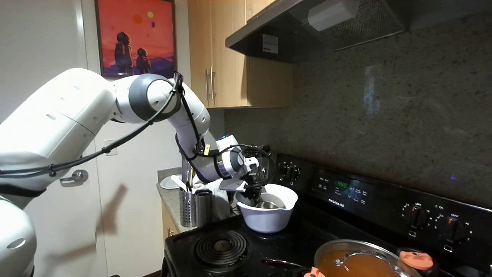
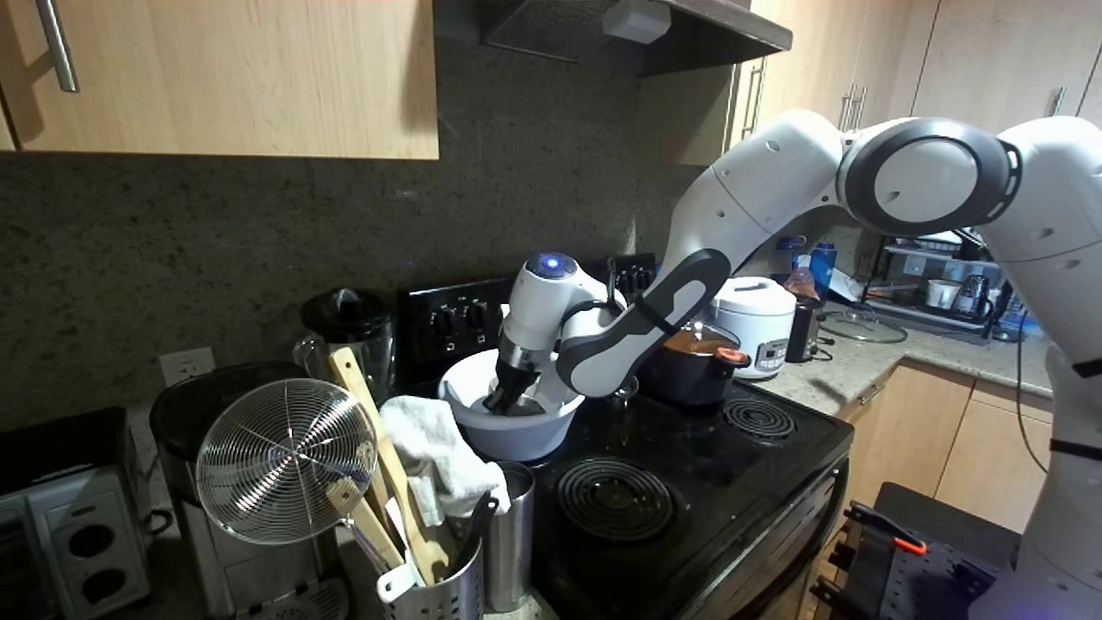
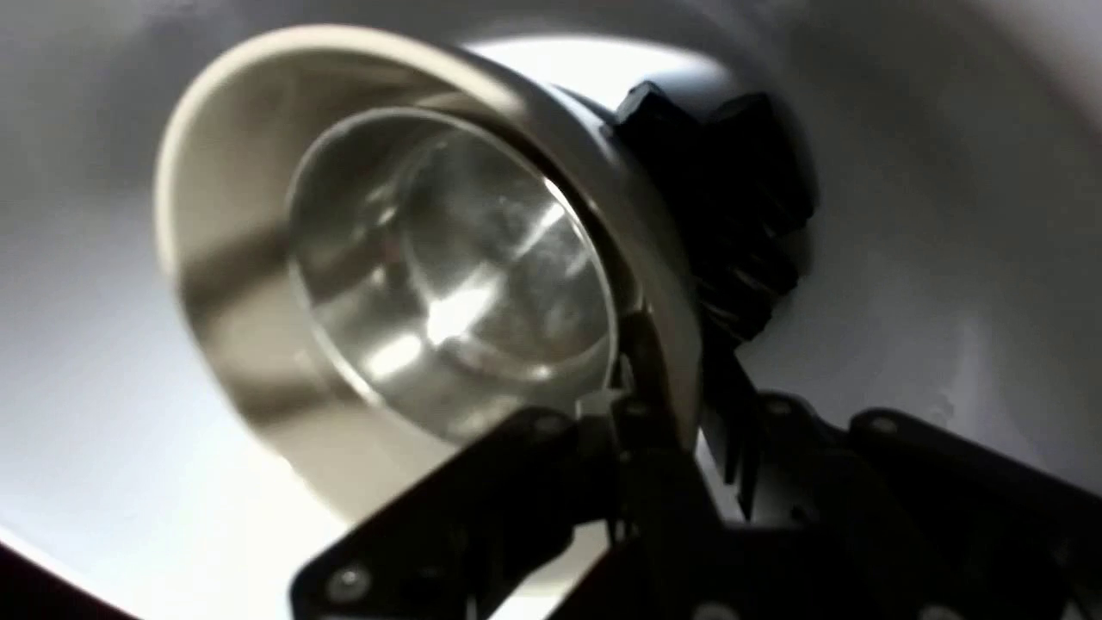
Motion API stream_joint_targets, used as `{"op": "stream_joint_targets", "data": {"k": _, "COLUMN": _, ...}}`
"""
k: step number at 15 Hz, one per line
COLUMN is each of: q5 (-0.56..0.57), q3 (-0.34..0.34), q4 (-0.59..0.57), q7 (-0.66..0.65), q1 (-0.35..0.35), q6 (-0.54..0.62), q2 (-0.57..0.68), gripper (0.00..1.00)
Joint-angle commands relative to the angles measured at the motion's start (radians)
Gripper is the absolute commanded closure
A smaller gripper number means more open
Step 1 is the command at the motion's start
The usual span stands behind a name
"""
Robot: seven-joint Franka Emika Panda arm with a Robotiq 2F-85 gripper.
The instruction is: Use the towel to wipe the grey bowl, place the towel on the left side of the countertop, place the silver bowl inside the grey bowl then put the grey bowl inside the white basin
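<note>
Stovetop [image 2: 689,455] with basin [image 2: 518,437] and pot [image 2: 687,379]

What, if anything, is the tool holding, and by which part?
The tool appears to have the grey bowl by its rim, one jaw inside, one outside.

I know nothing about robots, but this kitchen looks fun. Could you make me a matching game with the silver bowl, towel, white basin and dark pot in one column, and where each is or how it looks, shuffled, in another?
Things
1. Silver bowl
2. Towel
3. White basin
4. Dark pot

Place or look
A. Bunched up by the utensil holder
B. Shows orange on its handles
C. Inside the grey bowl
D. Has both bowls inside it

Right pairs: 1-C, 2-A, 3-D, 4-B
</note>
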State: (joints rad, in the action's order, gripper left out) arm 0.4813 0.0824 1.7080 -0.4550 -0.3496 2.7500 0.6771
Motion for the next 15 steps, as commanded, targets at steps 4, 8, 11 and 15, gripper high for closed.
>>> {"op": "stream_joint_targets", "data": {"k": 4, "q5": -0.033, "q3": 0.047, "q4": -0.034, "q7": 0.031, "q1": -0.04, "q6": 0.008, "q2": -0.011, "gripper": 0.28}}
{"op": "stream_joint_targets", "data": {"k": 8, "q5": -0.061, "q3": 0.027, "q4": -0.017, "q7": 0.044, "q1": -0.037, "q6": -0.016, "q2": -0.071, "gripper": 0.01}}
{"op": "stream_joint_targets", "data": {"k": 11, "q5": -0.091, "q3": 0.008, "q4": 0.023, "q7": 0.065, "q1": -0.034, "q6": -0.051, "q2": -0.167, "gripper": 0.0}}
{"op": "stream_joint_targets", "data": {"k": 15, "q5": -0.087, "q3": -0.006, "q4": 0.126, "q7": 0.089, "q1": -0.025, "q6": -0.16, "q2": -0.363, "gripper": 0.0}}
